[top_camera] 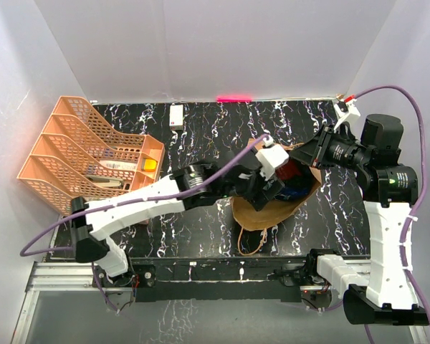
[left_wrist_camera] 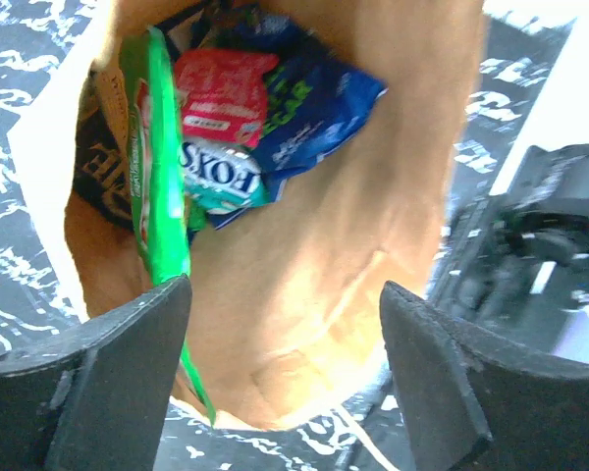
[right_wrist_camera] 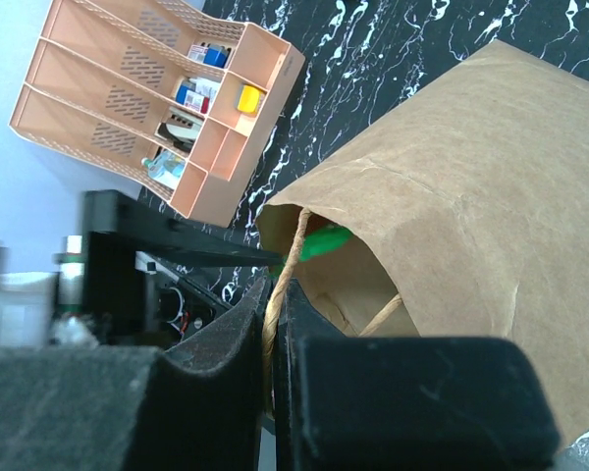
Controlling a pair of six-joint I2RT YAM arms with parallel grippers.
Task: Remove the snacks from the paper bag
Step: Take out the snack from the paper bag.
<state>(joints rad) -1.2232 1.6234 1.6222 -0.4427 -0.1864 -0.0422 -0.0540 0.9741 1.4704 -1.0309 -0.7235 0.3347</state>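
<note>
The brown paper bag (top_camera: pixel 269 211) lies tilted mid-table with its mouth held up; it also shows in the right wrist view (right_wrist_camera: pixel 461 186). In the left wrist view I look into the paper bag (left_wrist_camera: pixel 353 226): a green chip bag (left_wrist_camera: pixel 157 206) on edge at the left, a red packet (left_wrist_camera: pixel 226 93), a teal-white pouch (left_wrist_camera: pixel 216 179) and a dark blue packet (left_wrist_camera: pixel 319 108). My left gripper (left_wrist_camera: pixel 285 329) is open and empty at the mouth, above the snacks. My right gripper (right_wrist_camera: pixel 273 329) is shut on a twisted paper handle (right_wrist_camera: pixel 293 250). The green chip bag (right_wrist_camera: pixel 324 240) peeks out.
An orange mesh organiser (top_camera: pixel 86 154) stands at the left of the table and shows in the right wrist view (right_wrist_camera: pixel 147 98). A small white box (top_camera: pixel 176 116) lies at the back. The bag's second handle (top_camera: pixel 254 240) lies on the table towards me.
</note>
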